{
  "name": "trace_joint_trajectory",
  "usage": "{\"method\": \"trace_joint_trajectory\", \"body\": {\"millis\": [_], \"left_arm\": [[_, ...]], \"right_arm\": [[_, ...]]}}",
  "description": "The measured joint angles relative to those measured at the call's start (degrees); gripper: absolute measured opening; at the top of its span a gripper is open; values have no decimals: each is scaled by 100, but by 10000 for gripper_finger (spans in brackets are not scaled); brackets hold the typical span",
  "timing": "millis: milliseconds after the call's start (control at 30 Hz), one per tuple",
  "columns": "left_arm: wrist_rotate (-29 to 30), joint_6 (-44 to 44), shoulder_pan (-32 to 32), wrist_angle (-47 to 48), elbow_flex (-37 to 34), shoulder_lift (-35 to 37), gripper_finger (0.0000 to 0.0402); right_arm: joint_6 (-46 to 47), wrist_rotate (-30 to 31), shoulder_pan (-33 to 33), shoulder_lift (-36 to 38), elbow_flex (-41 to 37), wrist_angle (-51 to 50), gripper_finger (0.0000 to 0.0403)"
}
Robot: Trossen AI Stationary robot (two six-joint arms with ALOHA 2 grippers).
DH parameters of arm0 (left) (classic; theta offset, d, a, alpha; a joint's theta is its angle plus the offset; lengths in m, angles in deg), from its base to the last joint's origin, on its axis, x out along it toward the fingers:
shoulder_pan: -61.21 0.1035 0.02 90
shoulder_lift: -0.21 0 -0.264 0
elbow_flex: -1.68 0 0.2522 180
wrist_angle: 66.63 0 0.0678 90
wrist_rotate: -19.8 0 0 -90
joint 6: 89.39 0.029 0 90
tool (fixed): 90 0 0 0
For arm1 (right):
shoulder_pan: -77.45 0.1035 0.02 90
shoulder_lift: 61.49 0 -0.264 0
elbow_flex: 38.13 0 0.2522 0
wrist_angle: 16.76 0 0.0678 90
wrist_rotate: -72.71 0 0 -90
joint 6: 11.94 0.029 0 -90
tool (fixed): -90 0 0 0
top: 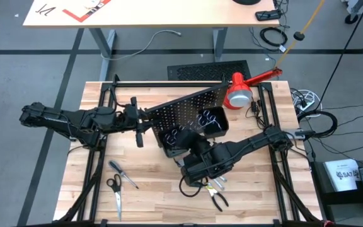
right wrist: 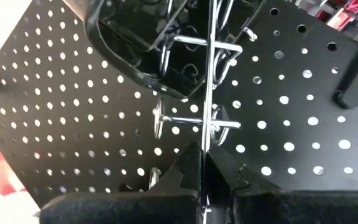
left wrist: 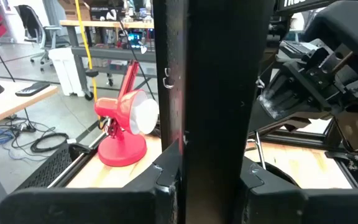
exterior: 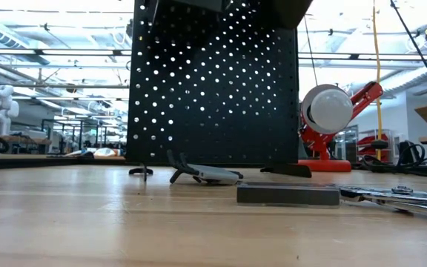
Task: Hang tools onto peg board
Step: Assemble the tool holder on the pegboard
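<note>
Right wrist view: right gripper (right wrist: 202,163) fingers pinch a thin metal wire hanger at the peg board (right wrist: 73,118); left gripper (left wrist: 213,177) fingers clamp board edge, steadying it upright.

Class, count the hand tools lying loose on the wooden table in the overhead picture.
3 clearly: a thin screwdriver and black-handled scissors front-left, black-handled pliers front-centre. The right arm may hide more beside the pliers.
</note>
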Motion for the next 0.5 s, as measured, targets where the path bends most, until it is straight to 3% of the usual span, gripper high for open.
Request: {"method": "trace_joint_trajectory", "body": {"millis": [200, 300, 500], "left_arm": [[0, -4, 0, 23, 0, 0, 70], [-10, -4, -8, 57, 0, 17, 70], [-44, -2, -9, 38, 0, 17, 70]], "right_arm": [[-140, 247, 47, -53, -12, 367, 0], [699, -36, 34, 1, -17, 821, 0], [2540, 148, 44, -14, -17, 533, 0]]}}
